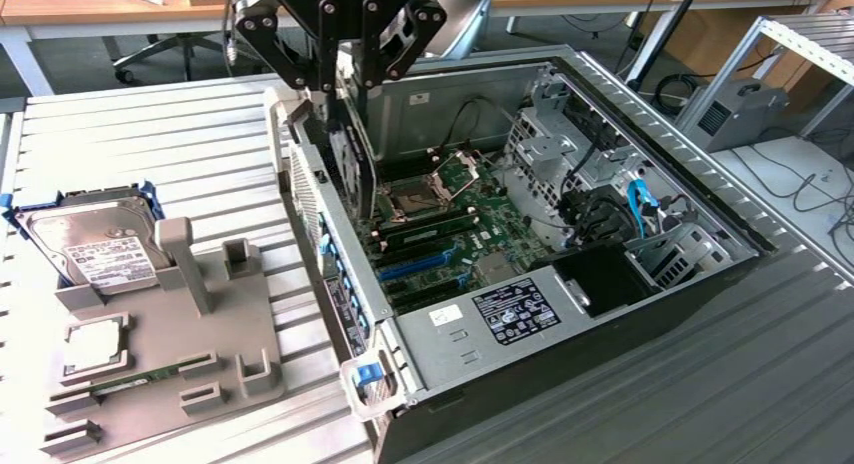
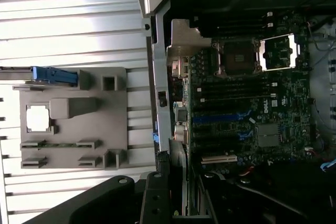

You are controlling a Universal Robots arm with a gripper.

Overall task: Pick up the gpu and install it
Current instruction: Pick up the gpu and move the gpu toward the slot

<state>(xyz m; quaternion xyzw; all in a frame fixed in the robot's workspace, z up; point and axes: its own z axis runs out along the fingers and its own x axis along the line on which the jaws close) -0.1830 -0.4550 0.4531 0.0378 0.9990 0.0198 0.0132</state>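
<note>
The gpu (image 1: 355, 159) hangs upright and edge-on from my gripper (image 1: 342, 84), which is shut on its top edge. The card's dark face and thin edge show; its lower end is down inside the open computer case (image 1: 694, 284), close to the rear wall (image 1: 310, 199) and above the motherboard (image 1: 461, 219). The blue expansion slots (image 1: 420, 266) lie just below and to the exterior view's right of the card. In the wrist view the black gripper fingers (image 2: 157, 200) frame a thin grey strip, the gpu's edge (image 2: 182, 174), over the motherboard (image 2: 247, 103) near a blue slot (image 2: 218, 117).
A grey parts fixture (image 1: 174, 334) sits on the slatted table at the exterior view's left, holding a silver hard drive (image 1: 94, 246), a square chip (image 1: 94, 346) and a narrow memory stick (image 1: 134, 382). Drive cages and cables (image 1: 601, 199) crowd the case's far side.
</note>
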